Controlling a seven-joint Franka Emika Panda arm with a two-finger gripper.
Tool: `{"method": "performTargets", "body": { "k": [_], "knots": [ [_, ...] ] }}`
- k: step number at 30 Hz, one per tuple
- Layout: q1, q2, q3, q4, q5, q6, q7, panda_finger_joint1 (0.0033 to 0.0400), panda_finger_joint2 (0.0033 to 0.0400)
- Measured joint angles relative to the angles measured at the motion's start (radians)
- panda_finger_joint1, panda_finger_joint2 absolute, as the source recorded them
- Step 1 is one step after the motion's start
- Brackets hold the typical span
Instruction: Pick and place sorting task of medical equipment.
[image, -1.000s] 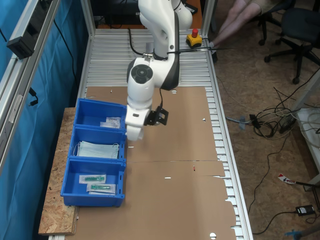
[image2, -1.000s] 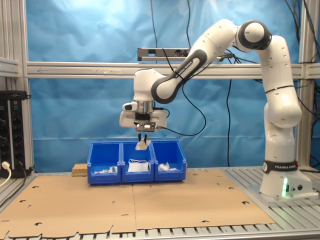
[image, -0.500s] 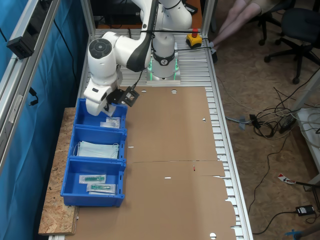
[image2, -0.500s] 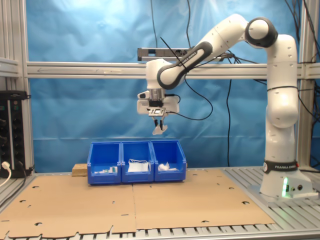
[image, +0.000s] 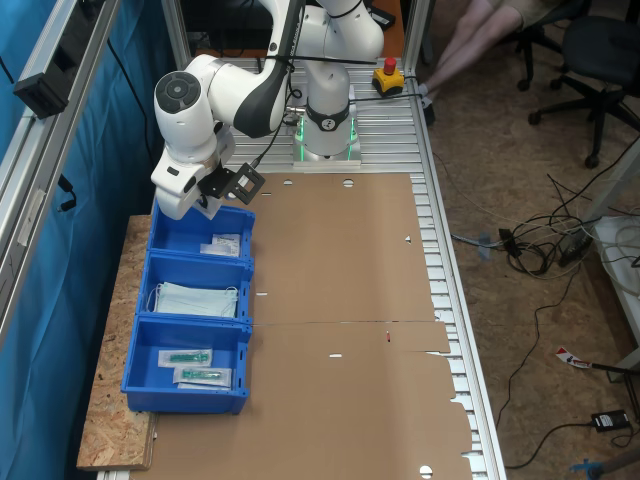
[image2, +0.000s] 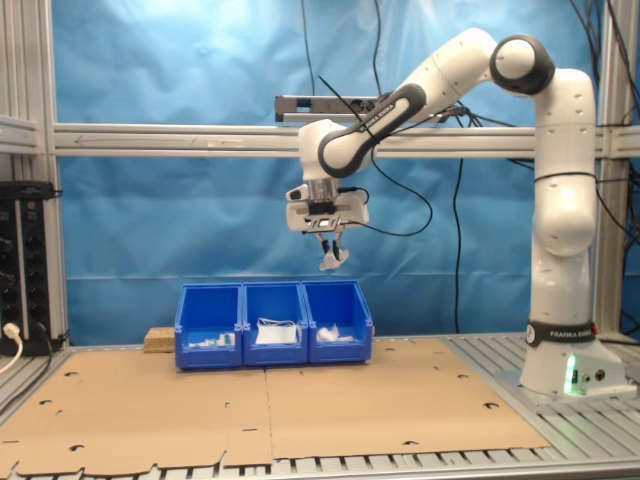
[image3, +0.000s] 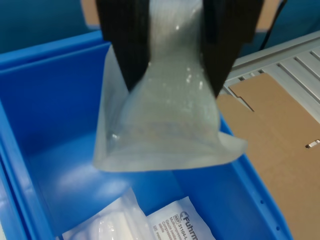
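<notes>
Lowering before release is advised, since the packet (image3: 165, 120) is pinched near its top edge by the closed gripper (image3: 172, 47) and hangs limp (a high drop could drift past the wall). It is held well above the end bin (image2: 337, 322) in the second exterior view. Similar white packets (image3: 165, 225) already lying in that bin are revealed close up in the wrist view.

Even, bright light in both exterior views, shadows faint. In the wrist view the packet (image3: 165, 125) is blurred, with small glints of glare.
</notes>
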Motion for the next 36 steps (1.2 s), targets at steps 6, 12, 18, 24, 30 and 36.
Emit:
{"method": "performTargets", "body": {
  "k": [6,12,18,24,30,36],
  "knots": [
    [0.0,0.0,-0.001,-0.003,0.0,-0.003,0.0,0.0072,0.0072],
    [0.0,0.0,-0.001,-0.008,0.001,-0.003,0.0,0.0072,0.0072],
    [0.0,0.0,-0.001,-0.009,0.014,-0.003,0.0,0.0072,0.0072],
    [0.0,0.003,-0.001,-0.009,0.02,-0.003,0.0,0.0072,0.0072],
    [0.0,0.007,-0.001,-0.009,0.023,-0.016,0.0,0.0072,0.0072],
    [0.0,0.009,-0.001,-0.007,0.024,-0.032,0.0,0.0072,0.0072]
  ]
}}
